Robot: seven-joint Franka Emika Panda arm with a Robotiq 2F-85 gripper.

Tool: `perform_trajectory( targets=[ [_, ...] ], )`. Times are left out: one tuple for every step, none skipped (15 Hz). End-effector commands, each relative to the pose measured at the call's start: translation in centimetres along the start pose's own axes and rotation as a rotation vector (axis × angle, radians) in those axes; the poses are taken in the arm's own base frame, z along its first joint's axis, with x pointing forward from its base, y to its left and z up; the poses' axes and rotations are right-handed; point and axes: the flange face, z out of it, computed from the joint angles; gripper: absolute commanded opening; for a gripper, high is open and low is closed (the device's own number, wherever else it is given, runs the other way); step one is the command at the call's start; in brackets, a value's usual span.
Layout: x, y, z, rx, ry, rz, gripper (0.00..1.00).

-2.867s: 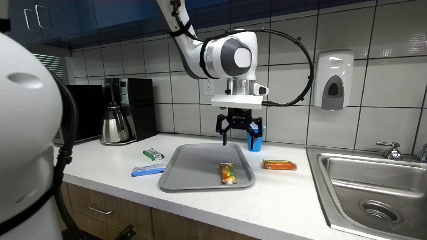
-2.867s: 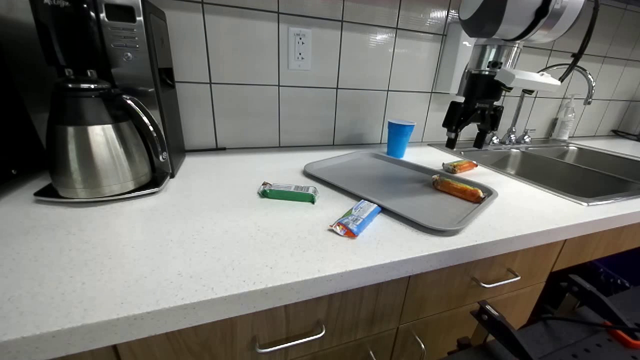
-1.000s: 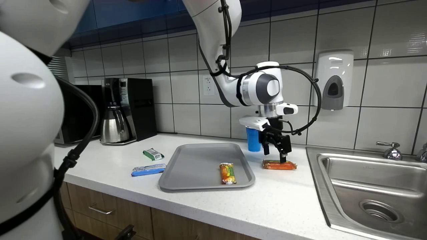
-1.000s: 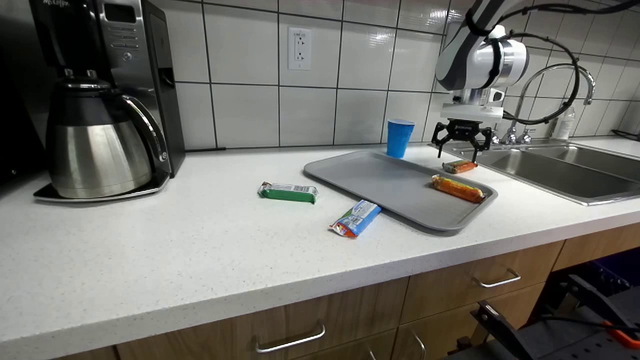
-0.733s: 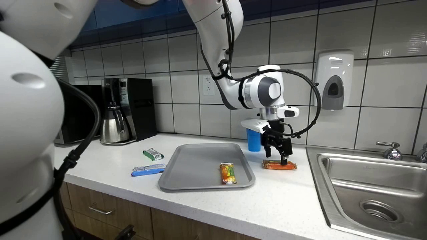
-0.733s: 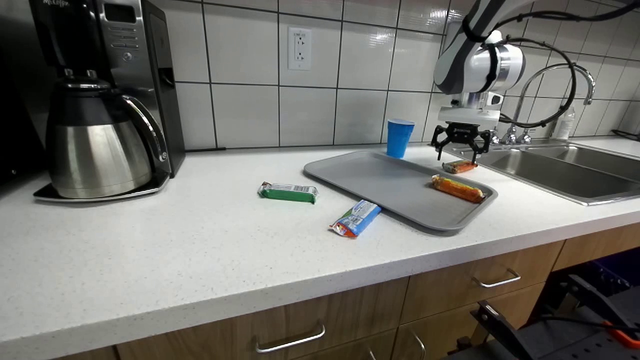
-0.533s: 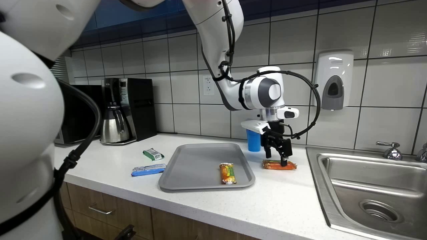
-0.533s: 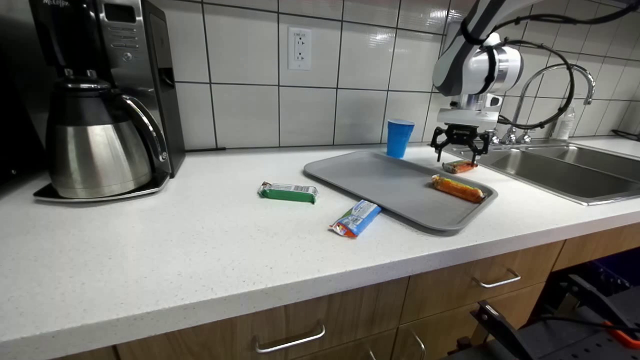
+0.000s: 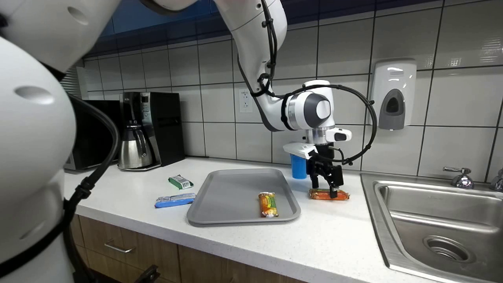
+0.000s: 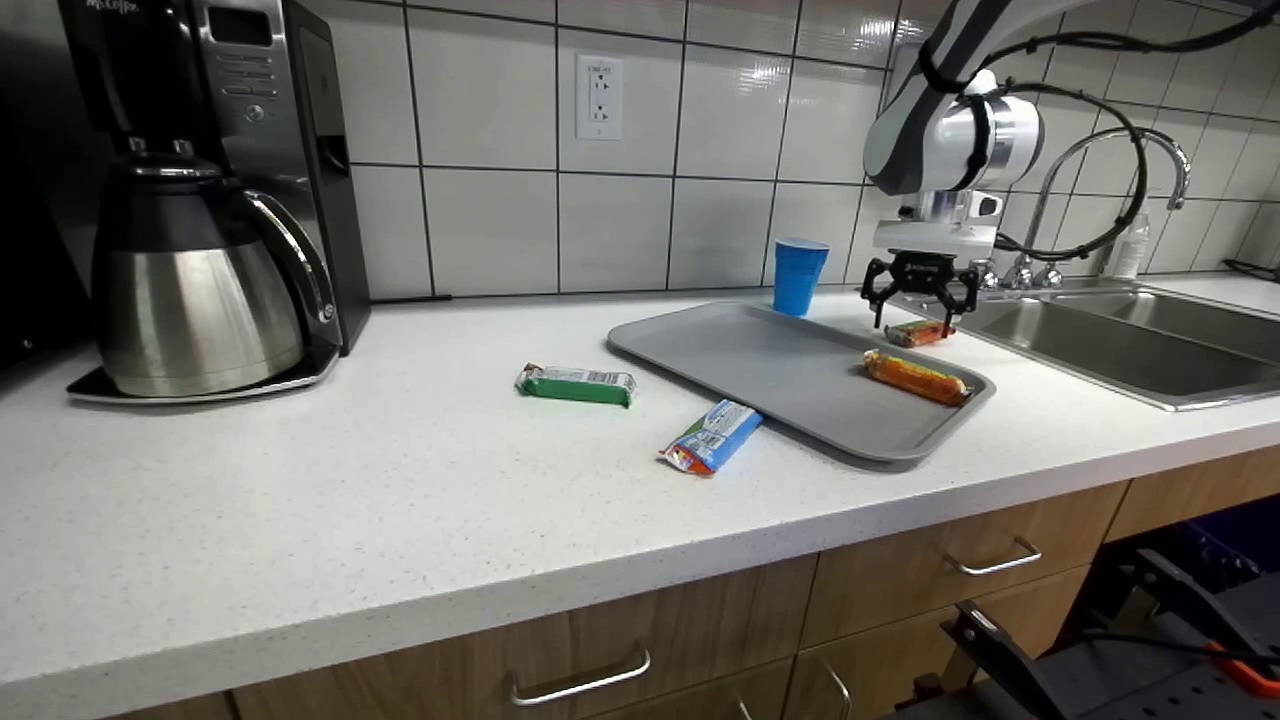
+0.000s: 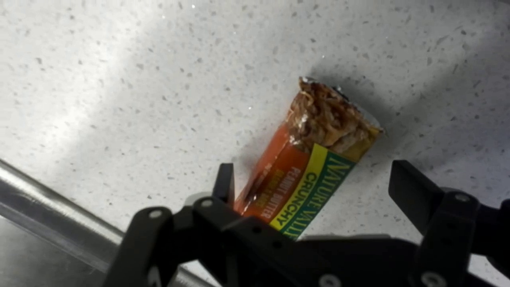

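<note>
My black gripper (image 11: pixel 316 175) stands open above the counter by the sink, low over an orange Nature Valley peanut butter bar (image 11: pixel 275 187). In the wrist view the bar runs slantwise between the fingers, its lower end hidden behind the gripper. The left finger (image 11: pixel 225 181) lies close to the wrapper's edge; whether it touches, I cannot tell. A wider gap parts the bar from the right finger (image 11: pixel 412 195). In an exterior view, one fingertip overlaps the orange bar (image 9: pixel 318 194). A second orange bar (image 10: pixel 918 378) rests on the grey tray (image 10: pixel 760 350).
Behind the gripper, against the wall, is a blue cup (image 10: pixel 800 275). The metal sink (image 9: pixel 375 220) lies beside the orange bar. Green (image 10: pixel 575 385) and blue (image 10: pixel 715 435) wrapped bars lie on the counter left of the tray. A coffee maker (image 9: pixel 165 129) stands farther left.
Over about three seconds my gripper has travelled from above the tray to the orange bar near the sink, turning and lowering. During the last second it has sunk only slightly, staying open.
</note>
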Motion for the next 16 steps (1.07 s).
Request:
perform_trajectory(
  targets=[
    [0.3, 0.1, -0.4, -0.024, -0.010, 0.021, 1.00],
    [0.3, 0.1, -0.4, -0.024, -0.010, 0.021, 1.00],
    [0.4, 0.2, -0.4, -0.023, -0.010, 0.022, 1.00],
    [0.5, 0.3, -0.4, -0.023, -0.007, 0.023, 1.00],
    [0.5, 0.4, -0.5, -0.022, -0.007, 0.026, 0.75],
    [0.6, 0.5, -0.5, -0.022, -0.007, 0.025, 0.74],
    [0.6, 0.6, -0.6, -0.022, -0.006, 0.025, 0.65],
    [0.6, 0.6, -0.6, -0.022, -0.006, 0.025, 0.58],
    [0.6, 0.6, -0.6, -0.022, -0.004, 0.025, 0.49],
    [0.6, 0.6, -0.6, -0.022, -0.004, 0.025, 0.42],
    [0.6, 0.6, -0.7, -0.020, -0.004, 0.025, 0.34],
    [0.6, 0.6, -0.7, -0.019, -0.003, 0.025, 0.27],
    [0.6, 0.7, -0.9, -0.020, 0.002, 0.025, 0.19],
    [0.6, 0.7, -1.0, -0.017, 0.003, 0.023, 0.18],
    [0.6, 0.8, -1.4, -0.014, 0.002, 0.016, 0.18],
    [0.6, 0.8, -1.9, -0.007, 0.002, 0.010, 0.18]
  ],
)
